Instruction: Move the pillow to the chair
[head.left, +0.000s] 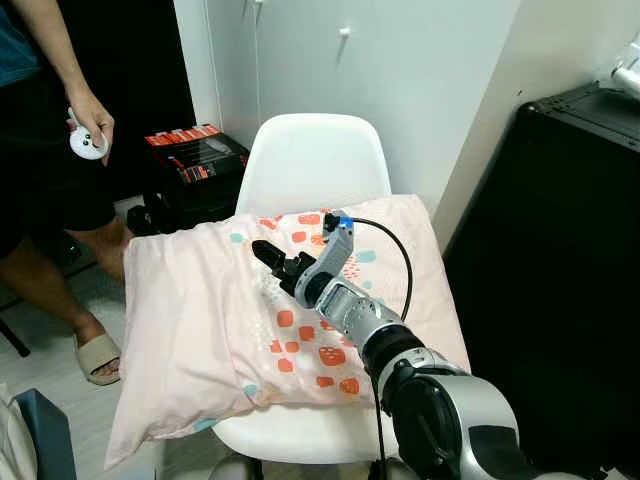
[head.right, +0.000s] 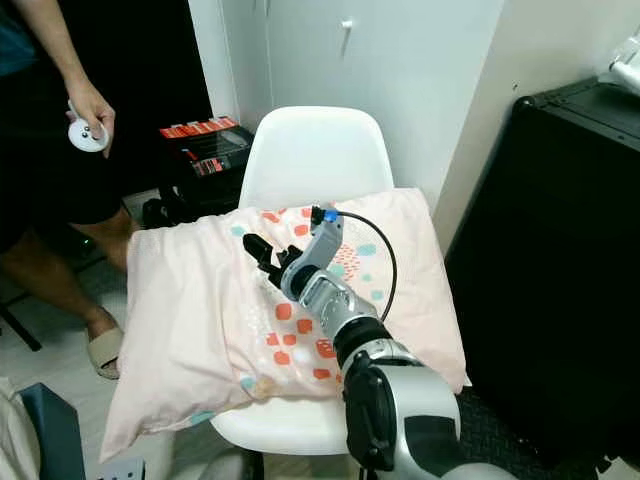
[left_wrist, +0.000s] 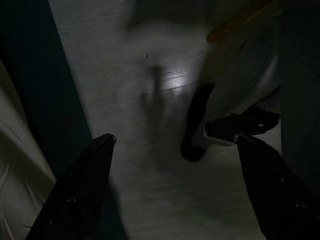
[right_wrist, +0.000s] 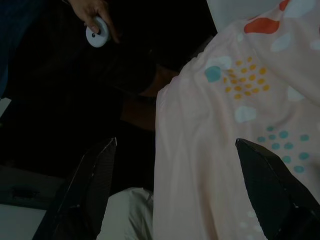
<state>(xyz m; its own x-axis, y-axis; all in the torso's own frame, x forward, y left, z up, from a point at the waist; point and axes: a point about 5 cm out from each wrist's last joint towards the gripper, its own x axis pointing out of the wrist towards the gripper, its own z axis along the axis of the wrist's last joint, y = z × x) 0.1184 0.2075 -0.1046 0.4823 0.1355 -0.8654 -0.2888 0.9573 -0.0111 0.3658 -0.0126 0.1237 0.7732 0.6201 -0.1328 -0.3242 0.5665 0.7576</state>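
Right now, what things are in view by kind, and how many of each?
Pillow: 1
Chair: 1
Black cabinet: 1
Red and black box: 1
White controller in a person's hand: 1
Sandal: 1
Total: 6

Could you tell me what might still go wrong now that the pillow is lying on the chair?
The pillow overhangs the white chair seat well past its left edge, so it might slide off toward the floor. The right gripper hovers over the fabric with open jaws; pulling back carelessly could snag and drag it. A person stands close on the left, within range of a swinging arm.
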